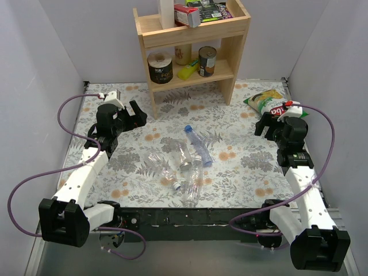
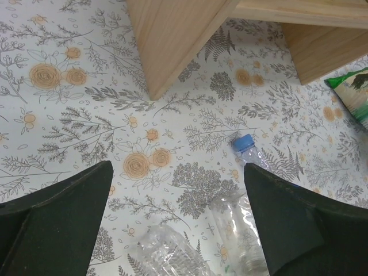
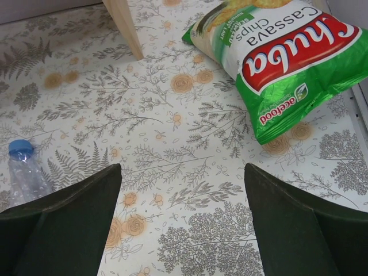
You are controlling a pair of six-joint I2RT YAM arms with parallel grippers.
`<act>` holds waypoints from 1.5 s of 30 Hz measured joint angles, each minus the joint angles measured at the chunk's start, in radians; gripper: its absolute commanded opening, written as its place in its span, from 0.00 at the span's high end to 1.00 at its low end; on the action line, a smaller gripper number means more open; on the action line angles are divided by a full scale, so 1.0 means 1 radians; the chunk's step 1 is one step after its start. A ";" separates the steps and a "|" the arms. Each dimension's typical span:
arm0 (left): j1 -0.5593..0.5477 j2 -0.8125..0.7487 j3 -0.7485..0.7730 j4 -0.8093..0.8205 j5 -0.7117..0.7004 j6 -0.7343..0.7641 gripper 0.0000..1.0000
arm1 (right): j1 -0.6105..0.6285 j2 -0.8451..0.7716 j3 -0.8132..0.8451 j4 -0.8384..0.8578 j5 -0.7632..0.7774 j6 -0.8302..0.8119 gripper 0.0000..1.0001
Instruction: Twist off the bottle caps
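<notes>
Four clear plastic bottles (image 1: pixel 184 164) lie on their sides in a loose heap at the middle of the table, some touching. The blue-tinted bottle (image 1: pixel 200 150) points towards the shelf, its blue cap (image 1: pixel 188 129) still screwed on. A second blue cap (image 1: pixel 177 186) shows at the near end of the heap, on the neck of a colourless bottle.

The left gripper (image 1: pixel 138 114) hangs above the cloth to the left of the heap, fingers spread wide and holding nothing. The right gripper (image 1: pixel 264 123) is off to the right, likewise spread and empty, close to a bag of Chuba cassava chips (image 3: pixel 287 63) lying flat.

At the far edge stands a wooden shelf (image 1: pixel 241 52). Its lower tier holds two tin cans (image 1: pixel 160 68) and a yellow bottle (image 1: pixel 187 71); its top tier holds boxes and packets (image 1: pixel 201 11). A floral cloth (image 1: pixel 241 167) covers the table, with plain white walls (image 1: pixel 34 57) around it.
</notes>
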 measured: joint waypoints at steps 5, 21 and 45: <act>0.000 0.000 0.000 -0.008 0.011 -0.003 0.02 | 0.006 0.005 0.000 0.009 -0.063 -0.012 0.13; 0.000 -0.014 0.000 -0.010 0.038 0.013 0.02 | 0.512 0.234 0.212 -0.038 0.119 -0.145 0.18; -0.013 -0.023 -0.034 0.045 0.246 0.051 0.02 | 0.801 0.904 0.579 -0.240 0.180 -0.142 0.37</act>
